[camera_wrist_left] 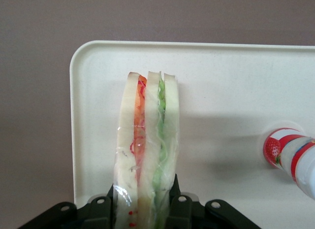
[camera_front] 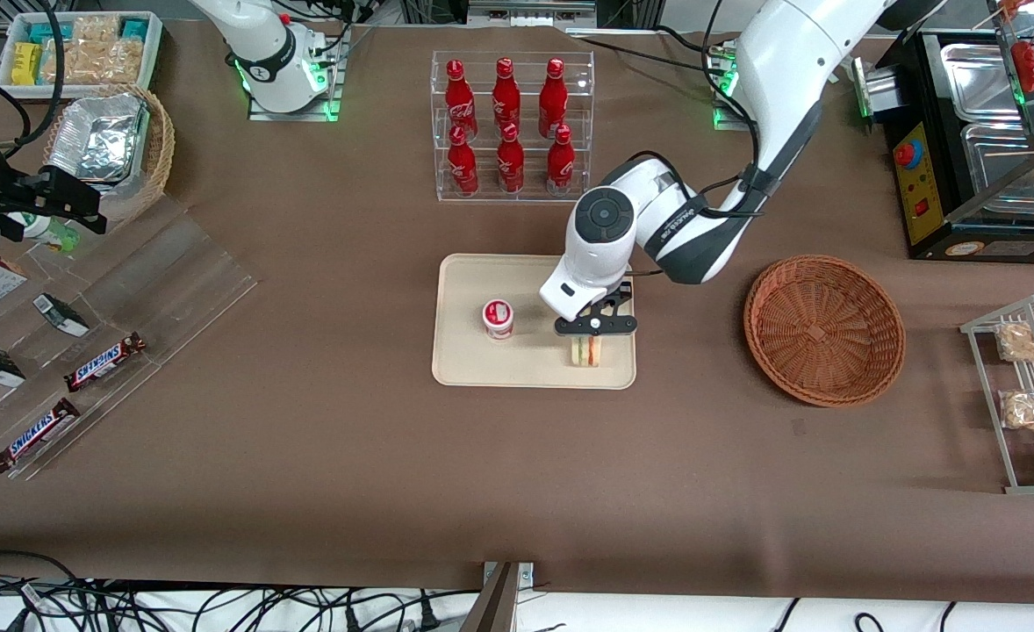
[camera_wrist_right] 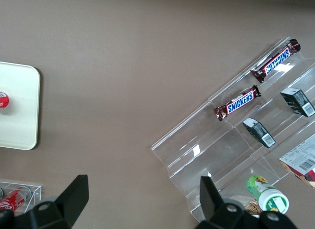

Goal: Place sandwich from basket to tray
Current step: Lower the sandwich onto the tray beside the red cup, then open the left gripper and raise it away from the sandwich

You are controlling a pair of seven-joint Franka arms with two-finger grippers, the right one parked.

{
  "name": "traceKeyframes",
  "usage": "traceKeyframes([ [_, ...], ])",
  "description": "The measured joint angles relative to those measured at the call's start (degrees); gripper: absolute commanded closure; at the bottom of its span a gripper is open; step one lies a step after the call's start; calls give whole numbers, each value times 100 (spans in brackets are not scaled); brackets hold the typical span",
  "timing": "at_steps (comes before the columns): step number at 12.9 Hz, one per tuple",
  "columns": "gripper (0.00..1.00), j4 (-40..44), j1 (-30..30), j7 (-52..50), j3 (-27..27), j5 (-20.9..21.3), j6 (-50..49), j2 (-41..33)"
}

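On the tray (camera_front: 464,369), beside the red-capped cup (camera_front: 499,319), you have the gripper (camera_front: 594,338) pinching the wrapped sandwich (camera_wrist_left: 146,155) upright, basket (camera_front: 823,329) toward the working arm's end.

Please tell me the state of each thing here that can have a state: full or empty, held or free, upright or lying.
Sandwich: held on edge, over the tray.
Tool: shut on the sandwich, above the tray.
Tray: holds an upright yogurt cup.
Basket: empty.
Bottle rack: six upright red bottles.

Glossy clear wrap on sandwich (camera_wrist_left: 147,155); matt plastic tray (camera_wrist_left: 221,91); woven wicker basket (camera_front: 824,329).
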Motion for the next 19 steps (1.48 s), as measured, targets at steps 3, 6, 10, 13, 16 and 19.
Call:
traceKeyframes([
  [3, 59, 0, -52, -318, 0, 241, 141, 147],
  [6, 28, 0, -52, -329, 16, 251, 158, 210],
  [10, 0, 9, -46, -400, 24, 252, 158, 212],
  [13, 0, 136, 22, -417, 41, 253, 151, 171],
  [16, 0, 366, 222, -417, 50, 253, -259, -97],
  [19, 0, 516, 524, -343, 43, 253, -658, -432],
])
